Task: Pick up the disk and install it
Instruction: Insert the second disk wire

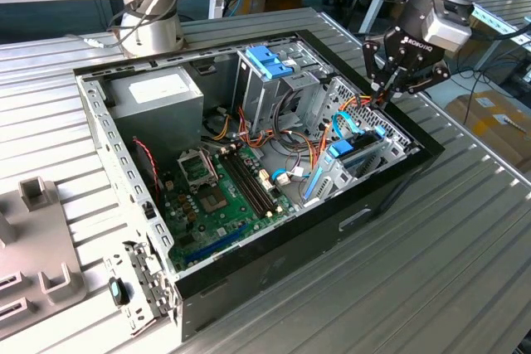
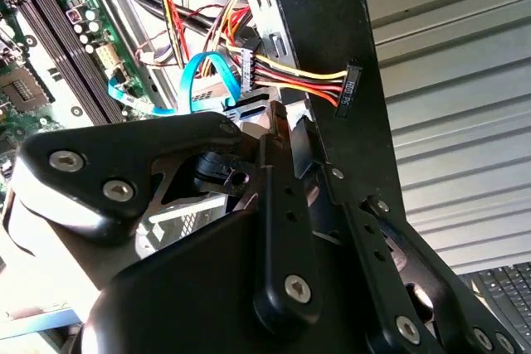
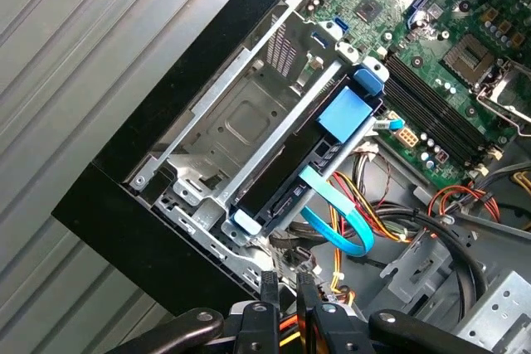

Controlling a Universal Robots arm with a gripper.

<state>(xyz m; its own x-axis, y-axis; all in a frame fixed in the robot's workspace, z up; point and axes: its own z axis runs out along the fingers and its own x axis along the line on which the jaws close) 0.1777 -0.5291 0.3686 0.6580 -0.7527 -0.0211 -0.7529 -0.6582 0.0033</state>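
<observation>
The disk (image 1: 355, 157) sits in the drive bay at the near right corner of the open computer case (image 1: 274, 263), on edge, with its light-blue carrier rail around it. In the first wrist view the disk (image 3: 286, 178) lies in the metal bay with a light-blue tab on top and a blue ribbon cable (image 3: 336, 223) curling from its end. My gripper (image 1: 384, 95) hovers above the case's far right corner, apart from the disk, fingers slightly open over the orange and yellow wires. I see nothing held in the gripper (image 3: 286, 278) from the first wrist view or the gripper (image 2: 289, 126) from the second.
A black power connector (image 2: 351, 85) on yellow, red and black wires hangs over the case's black wall. A darker blue bracket (image 1: 267, 60) tops the metal cage at the back. The motherboard (image 1: 220, 192) covers part of the case floor. The arm's base (image 1: 149, 6) stands behind the case, grey fixtures (image 1: 41, 238) at the exterior view's left.
</observation>
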